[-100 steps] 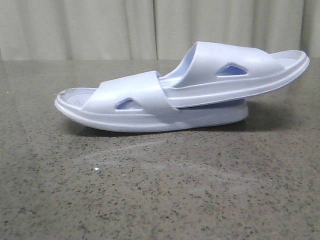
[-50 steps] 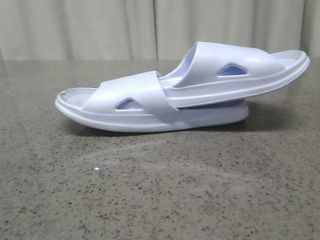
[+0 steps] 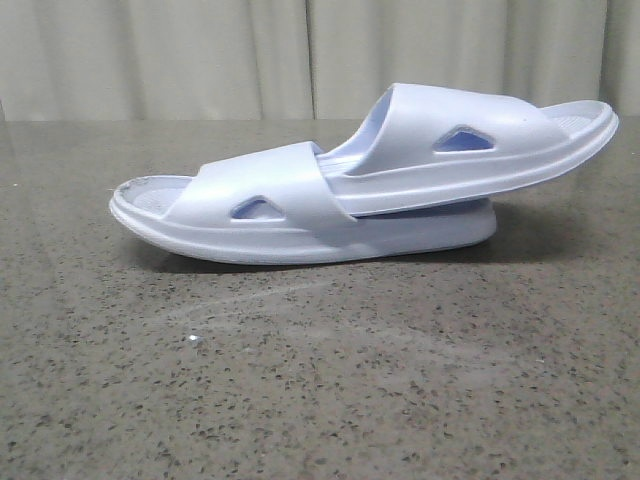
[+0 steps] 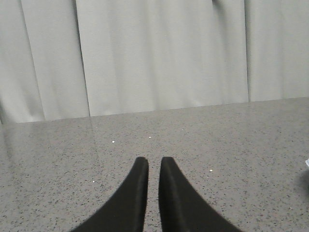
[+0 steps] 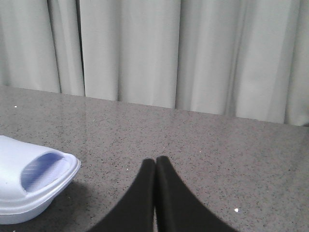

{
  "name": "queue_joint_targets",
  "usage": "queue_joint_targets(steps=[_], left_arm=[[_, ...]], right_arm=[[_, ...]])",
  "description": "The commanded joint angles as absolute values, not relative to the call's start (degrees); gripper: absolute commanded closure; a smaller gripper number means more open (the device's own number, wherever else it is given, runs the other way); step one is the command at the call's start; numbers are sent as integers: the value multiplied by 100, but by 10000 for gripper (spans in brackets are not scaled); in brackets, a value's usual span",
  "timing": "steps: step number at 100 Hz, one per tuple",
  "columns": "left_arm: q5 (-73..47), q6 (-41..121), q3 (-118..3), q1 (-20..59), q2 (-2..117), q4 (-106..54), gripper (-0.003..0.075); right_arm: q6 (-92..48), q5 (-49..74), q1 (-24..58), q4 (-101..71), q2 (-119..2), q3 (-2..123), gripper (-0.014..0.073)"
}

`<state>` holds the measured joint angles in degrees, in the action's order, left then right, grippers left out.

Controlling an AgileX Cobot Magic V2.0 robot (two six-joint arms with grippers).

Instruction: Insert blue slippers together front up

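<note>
The two blue slippers lie nested on the grey speckled table in the front view. The lower slipper (image 3: 250, 215) lies flat, toe to the left. The upper slipper (image 3: 470, 150) is tucked under the lower one's strap and slopes up to the right. One slipper end shows in the right wrist view (image 5: 29, 183). My right gripper (image 5: 155, 160) is shut and empty, beside that slipper and apart from it. My left gripper (image 4: 150, 161) is empty over bare table, its fingers a thin gap apart. Neither gripper shows in the front view.
The stone-patterned table (image 3: 320, 380) stretches in front of the slippers. Pale curtains (image 3: 200, 60) hang behind the table's far edge. A small pale sliver (image 4: 307, 163) shows at the edge of the left wrist view.
</note>
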<state>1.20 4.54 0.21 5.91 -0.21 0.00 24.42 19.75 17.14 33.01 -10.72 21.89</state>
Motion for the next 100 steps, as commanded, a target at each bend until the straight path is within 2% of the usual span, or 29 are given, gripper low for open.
queue_joint_targets(steps=[1, 100], left_arm=[[524, 387, 65, 571, -192, 0, 704], [524, 387, 65, 571, -192, 0, 704]], right_arm=[[2400, 1599, 1665, 3444, -1114, 2332, 701], [2400, 1577, 1665, 3432, -1114, 2250, 701]])
